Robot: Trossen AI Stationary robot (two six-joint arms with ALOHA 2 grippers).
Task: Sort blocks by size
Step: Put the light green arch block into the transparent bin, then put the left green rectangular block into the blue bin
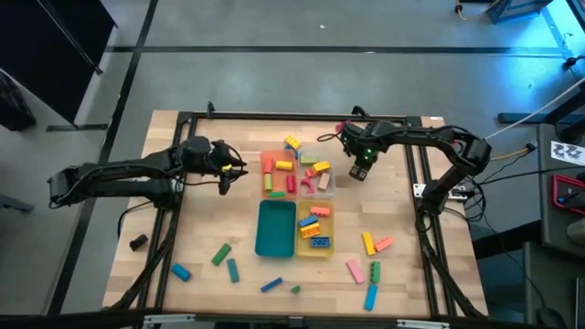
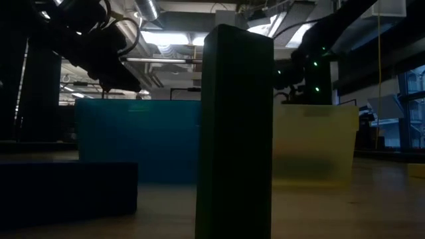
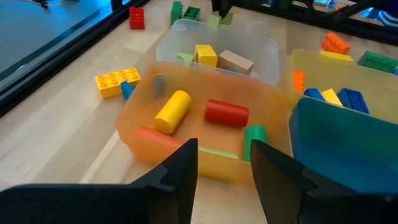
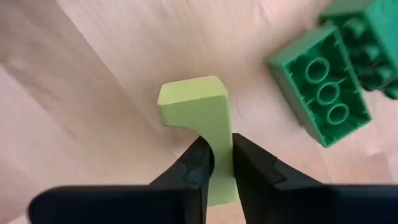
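My right gripper (image 4: 222, 163) points down at the far side of the table, to the right of the clear tray (image 1: 317, 175), and is shut on a light green arch-shaped block (image 4: 193, 102). In the high view that gripper (image 1: 359, 170) hides the block. Two dark green bricks (image 4: 320, 93) lie below it, one showing its hollow underside, the other its studs. My left gripper (image 3: 224, 180) hovers open at the left side of the orange tray (image 3: 140, 124), with nothing between its fingers. The orange tray holds a yellow cylinder (image 3: 172, 111), a red cylinder (image 3: 227, 113) and other blocks. My right gripper pinches the light green block by its narrow part beside the arch cut-out (image 4: 221, 140), between its two fingers. The fingers come from above, pointing down. The block's wide end (image 4: 189, 93) sticks out past the fingertips, and the block is held up above the table.
The teal tray (image 1: 275, 228) and the yellow tray (image 1: 316, 230) with blue and yellow bricks stand nearer. Loose blocks lie along the near part of the table, among them a green one (image 1: 220, 254), a pink one (image 1: 354, 270) and a yellow one (image 1: 367, 242). A yellow brick (image 3: 117, 81) lies behind the orange tray.
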